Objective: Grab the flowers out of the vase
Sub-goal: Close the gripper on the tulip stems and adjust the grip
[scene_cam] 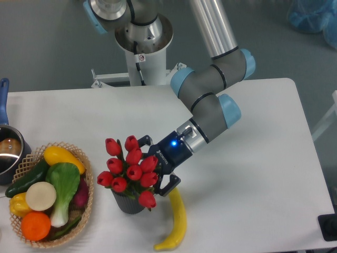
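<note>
Gripper reaches in low from the right of the bunch, a blue light lit on its body. One dark finger shows above, by the top buds; the other shows below, just over the banana's upper end. The fingers stand spread on either side of the right part of the bunch. Whether they press on stems or buds I cannot tell: the buds hide the tips.

Table: white, carries everything listed below.

Arm: grey with light blue joint caps, comes down from a white base at the far edge and bends toward the near left.

Basket: wicker, at the left near edge. Holds a yellow pepper, a green leafy vegetable with a white stalk, a dark cucumber, a white round piece, an orange and a dark red vegetable.

Flowers: red tulip buds in a tight bunch, standing in the vase, just right of the basket. One bud hangs low at the right over the rim.

Banana: yellow, lies just right of the vase, its upper end under the lower finger.

Pot: metal, blue handle, at the left edge, partly cut off.

Vase: dark grey, ribbed, upright, mostly hidden under the buds.
</note>
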